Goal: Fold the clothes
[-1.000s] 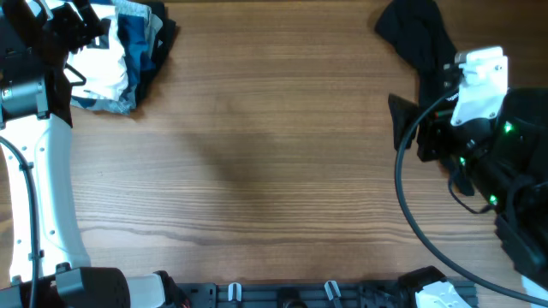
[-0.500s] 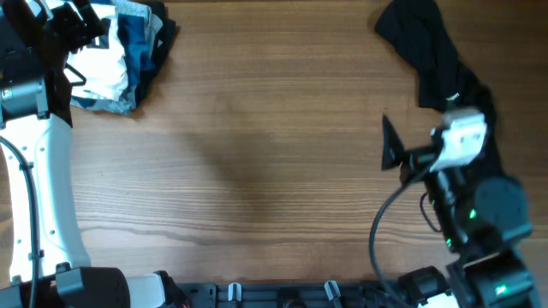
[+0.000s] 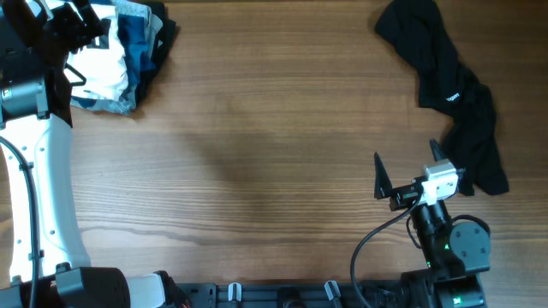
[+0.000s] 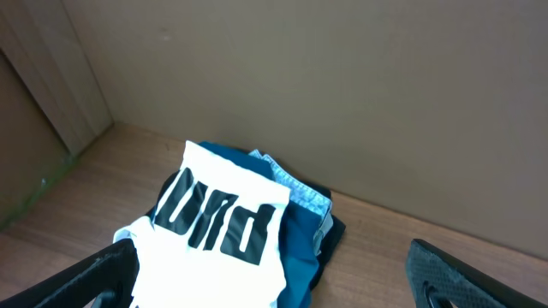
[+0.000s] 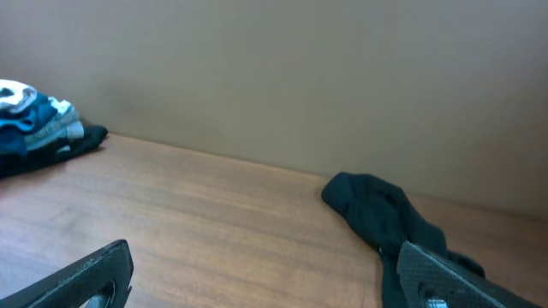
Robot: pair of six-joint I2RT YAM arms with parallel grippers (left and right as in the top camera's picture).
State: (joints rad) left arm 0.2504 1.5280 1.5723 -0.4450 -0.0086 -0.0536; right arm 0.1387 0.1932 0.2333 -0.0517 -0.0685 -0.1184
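Both grippers empty, jaws spread wide.
Your right gripper (image 3: 406, 167) hangs well above the table (image 3: 257, 154), just beside the crumpled black garment (image 3: 449, 85) on the right. Your left gripper (image 4: 272, 282) hangs over the stacked clothes pile (image 4: 227, 222) in the far-left corner.

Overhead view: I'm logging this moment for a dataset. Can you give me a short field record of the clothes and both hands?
pile: white, blue and dark clothes stacked at the far left corner; the white top has black print
black garment: far right, crumpled, not yet folded
left hand: open, holds nothing, above the pile
right hand: open, holds nothing, on the right, apart from the black garment
table: wood
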